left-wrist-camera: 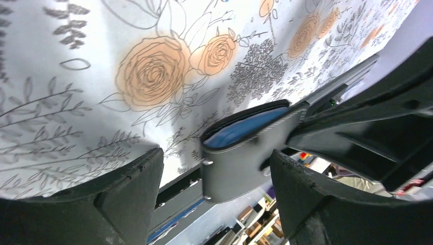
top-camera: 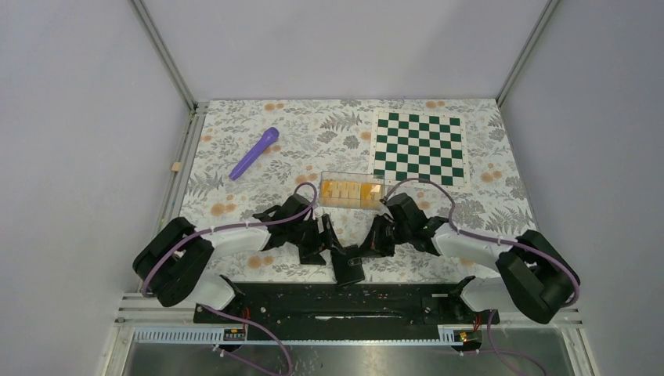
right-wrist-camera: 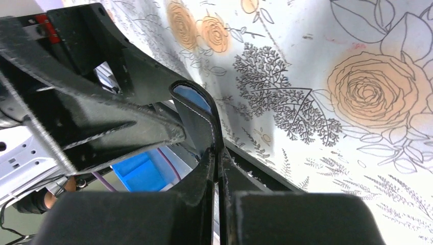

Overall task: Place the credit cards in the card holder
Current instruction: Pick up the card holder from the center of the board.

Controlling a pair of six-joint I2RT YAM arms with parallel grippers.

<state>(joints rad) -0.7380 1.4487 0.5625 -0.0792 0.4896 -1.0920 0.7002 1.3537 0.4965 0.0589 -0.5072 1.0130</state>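
The card holder (right-wrist-camera: 196, 120), black and leather-like with pale stitching and a blue-grey lining, is at the near edge of the flowered tablecloth (top-camera: 297, 133). The right gripper (right-wrist-camera: 217, 163) pinches 1 flap of it between flat, tightly pressed fingers. The left gripper (left-wrist-camera: 214, 168) is spread on both sides of it. The orange-yellow credit cards (top-camera: 350, 190) lie in a clear rectangular box (top-camera: 351, 175) just behind both arms.

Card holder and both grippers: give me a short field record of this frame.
card holder: between both grippers at the table's near edge, slightly open, blue lining showing
right gripper: shut on one edge of the card holder
left gripper: open, fingers either side of the card holder, gaps visible
credit cards: in the clear box, farther out on the table
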